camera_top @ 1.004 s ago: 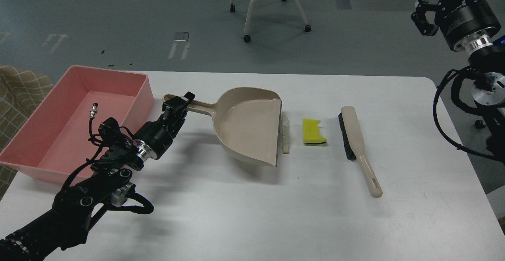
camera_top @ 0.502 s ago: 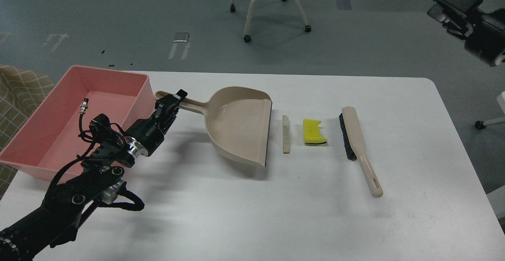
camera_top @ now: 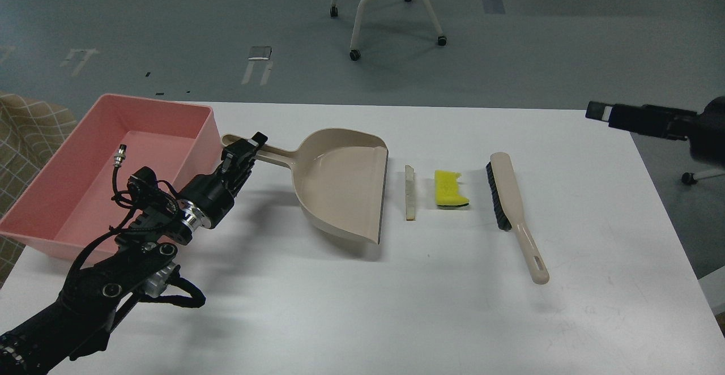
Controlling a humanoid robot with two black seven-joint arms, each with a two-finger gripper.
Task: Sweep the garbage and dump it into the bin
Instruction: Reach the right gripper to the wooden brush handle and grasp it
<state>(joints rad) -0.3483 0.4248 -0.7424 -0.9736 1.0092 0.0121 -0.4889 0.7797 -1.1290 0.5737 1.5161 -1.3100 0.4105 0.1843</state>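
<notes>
My left gripper (camera_top: 244, 149) is shut on the handle of the beige dustpan (camera_top: 342, 185), which rests on the white table with its open mouth facing right. The garbage lies just right of the mouth: a thin pale slice (camera_top: 410, 192), then a yellow sponge piece with dark backing (camera_top: 451, 188). The beige brush with black bristles (camera_top: 512, 211) lies right of the sponge. The pink bin (camera_top: 85, 211) stands at the table's left, beside my left arm. My right gripper (camera_top: 599, 111) hovers over the table's far right edge, seen side-on, so its fingers cannot be told apart.
A white-legged wheeled chair (camera_top: 391, 7) stands on the floor beyond the table. A checked fabric thing (camera_top: 28, 123) sits left of the bin. The table's right edge (camera_top: 674, 239) runs well away from the brush.
My left gripper pulled the dustpan a little left, off the pale slice. My right arm swung down from the top right to the table's far right edge.
</notes>
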